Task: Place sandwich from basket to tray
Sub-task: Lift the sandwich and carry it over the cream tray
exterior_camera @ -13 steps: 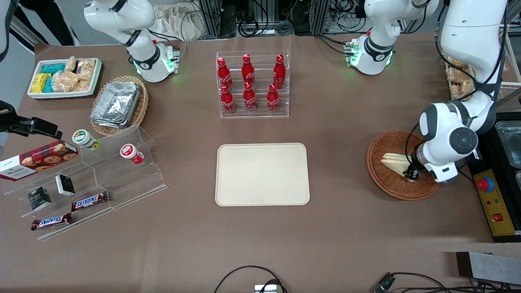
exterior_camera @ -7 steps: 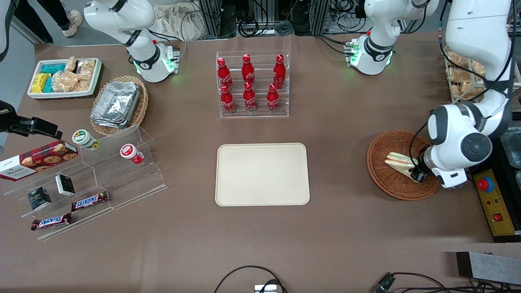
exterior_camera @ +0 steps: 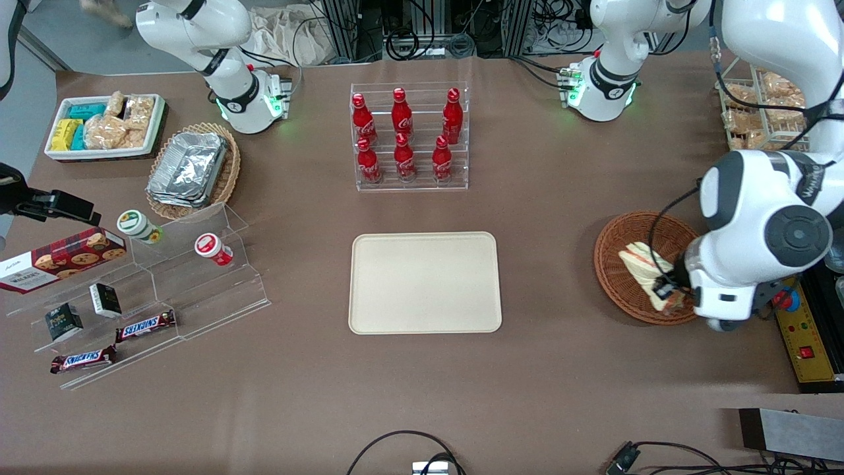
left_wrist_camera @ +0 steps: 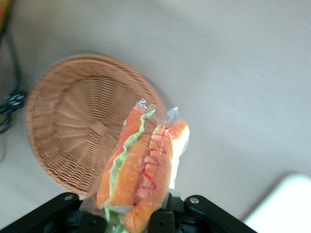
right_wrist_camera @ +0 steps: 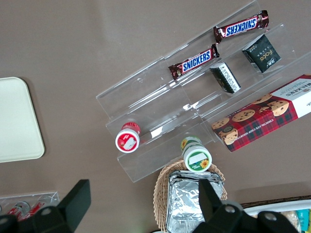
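Note:
My left gripper (exterior_camera: 667, 290) is shut on the wrapped sandwich (exterior_camera: 649, 274) and holds it lifted above the round reddish-brown basket (exterior_camera: 616, 270). Seen from the wrist, the sandwich (left_wrist_camera: 143, 167) stands on end between the black fingers (left_wrist_camera: 167, 218), its orange and green filling edge facing the camera, with the empty basket (left_wrist_camera: 73, 131) below it. The cream tray (exterior_camera: 424, 282) lies flat in the middle of the table, toward the parked arm's end from the basket, and one corner of it (left_wrist_camera: 286, 206) shows in the wrist view.
A clear rack of red cola bottles (exterior_camera: 409, 138) stands farther from the front camera than the tray. A wire rack of snack bags (exterior_camera: 758, 112) and a yellow control box (exterior_camera: 804, 330) sit at the working arm's end. A clear stepped shelf (exterior_camera: 132, 290) with snacks stands at the parked arm's end.
The gripper has risen with the sandwich, which has left the basket floor and tilted up on end. The arm's wrist has swung nearer the front camera.

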`<action>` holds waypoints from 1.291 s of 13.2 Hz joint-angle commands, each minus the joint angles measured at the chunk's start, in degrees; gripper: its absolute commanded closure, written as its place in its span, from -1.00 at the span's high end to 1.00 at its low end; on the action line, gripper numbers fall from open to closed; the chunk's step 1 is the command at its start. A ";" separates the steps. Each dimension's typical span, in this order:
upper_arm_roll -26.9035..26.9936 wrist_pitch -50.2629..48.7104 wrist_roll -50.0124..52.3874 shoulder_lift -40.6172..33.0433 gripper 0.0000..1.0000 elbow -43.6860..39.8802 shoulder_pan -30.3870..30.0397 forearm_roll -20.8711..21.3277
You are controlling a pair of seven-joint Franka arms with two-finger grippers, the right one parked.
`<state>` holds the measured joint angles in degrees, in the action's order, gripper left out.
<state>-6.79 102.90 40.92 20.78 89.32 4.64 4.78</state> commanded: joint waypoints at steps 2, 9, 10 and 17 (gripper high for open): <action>-10.05 -1.74 -3.31 5.74 -1.00 -5.47 2.81 0.22; -10.52 9.57 1.44 23.76 -1.00 -12.07 15.21 0.49; -10.43 11.69 1.53 25.26 -1.00 -12.16 16.09 0.58; -10.00 12.33 3.28 26.07 0.38 -11.63 16.63 2.68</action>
<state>-17.51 117.13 42.05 47.06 78.85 20.36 5.60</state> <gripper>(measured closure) 0.731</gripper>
